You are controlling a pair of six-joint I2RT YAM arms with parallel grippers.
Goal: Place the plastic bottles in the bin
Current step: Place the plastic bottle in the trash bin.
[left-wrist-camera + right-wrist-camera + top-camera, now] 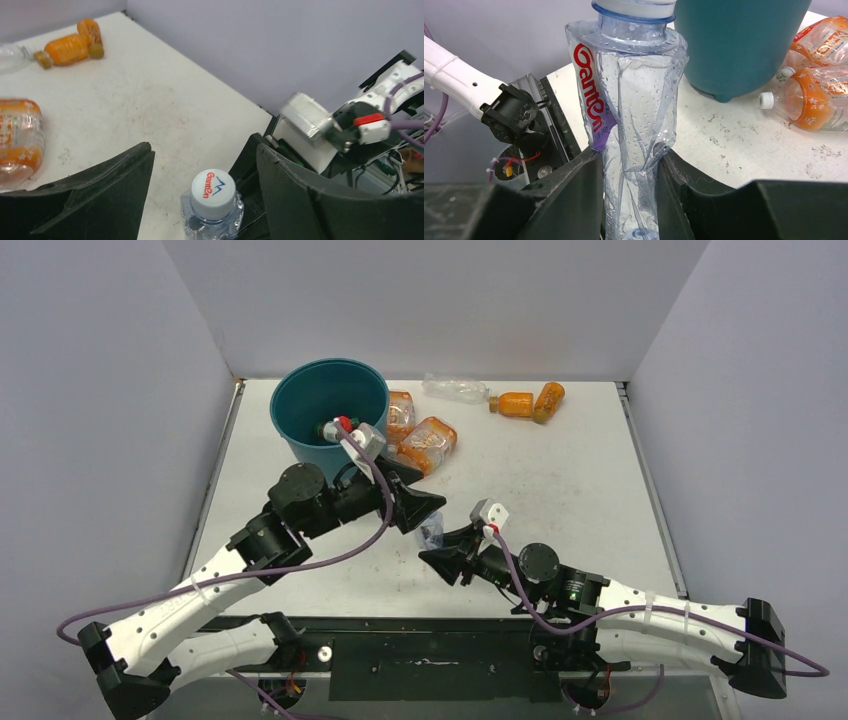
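Observation:
My right gripper (447,558) (631,160) is shut on a crumpled clear blue-tinted bottle (432,530) (634,110) and holds it upright, cap up. My left gripper (418,508) (202,172) is open, and the bottle's white cap (214,187) stands just below its jaws without touching them. The teal bin (330,410) (734,40) stands at the far left, with a bottle (335,427) inside. Two orange-labelled bottles (400,415) (430,443) lie beside the bin. A clear bottle (455,390) and two orange bottles (515,403) (549,400) lie by the back wall.
Grey walls close the table (560,500) on three sides. Both arms meet in the near middle, the right wrist camera (310,127) close to my left gripper. The orange-labelled bottles also show in the right wrist view (819,95).

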